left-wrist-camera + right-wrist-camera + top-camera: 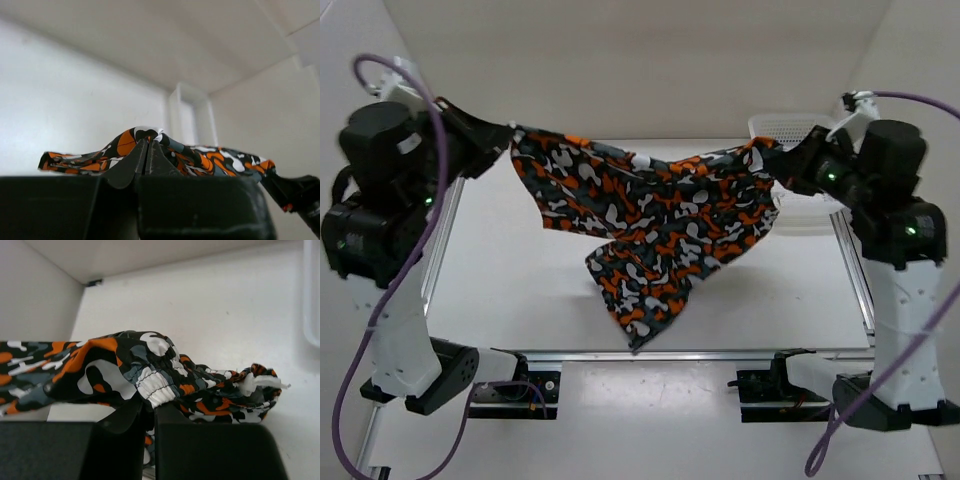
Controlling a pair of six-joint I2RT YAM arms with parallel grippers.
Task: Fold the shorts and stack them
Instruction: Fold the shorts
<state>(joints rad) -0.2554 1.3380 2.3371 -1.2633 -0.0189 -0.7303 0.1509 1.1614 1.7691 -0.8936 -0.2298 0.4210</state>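
The left tool (510, 133) is clenched on one end of the shorts (650, 225). The right tool (776, 160) is clenched on the elastic waistband at the other end. The shorts, camouflage-printed in orange, black, grey and white, hang stretched between both tools above the bench (520, 290), with one leg drooping. A white mesh basket (790, 127) sits behind the right tool, its contents hidden.

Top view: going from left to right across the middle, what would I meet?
Left arm → left hand → shorts → right hand → right arm
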